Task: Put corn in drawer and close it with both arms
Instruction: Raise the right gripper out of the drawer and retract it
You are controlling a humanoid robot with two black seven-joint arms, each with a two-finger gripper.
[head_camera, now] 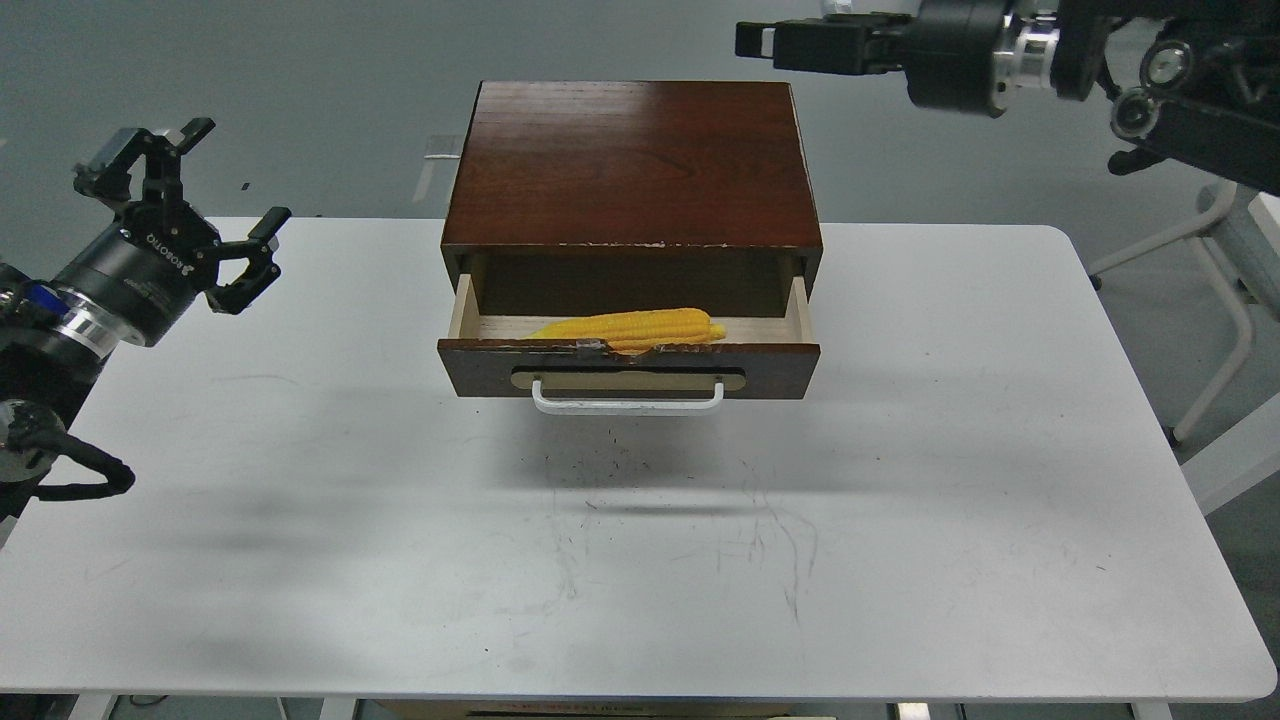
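Observation:
The yellow corn (635, 326) lies on its side inside the open drawer (480, 360), just behind the chipped dark wood front with the white bar handle (628, 405). Only the corn's upper side shows above the front. My left gripper (235, 170) is open and empty, held above the table's far left, well apart from the drawer. My right gripper (765, 42) is high at the top of the view, behind and above the cabinet. It is seen side-on, so I cannot tell its fingers apart. It holds nothing.
The dark wood cabinet (630, 160) stands at the back middle of the white table (640, 560). A white table leg frame (1220, 330) stands off the right edge.

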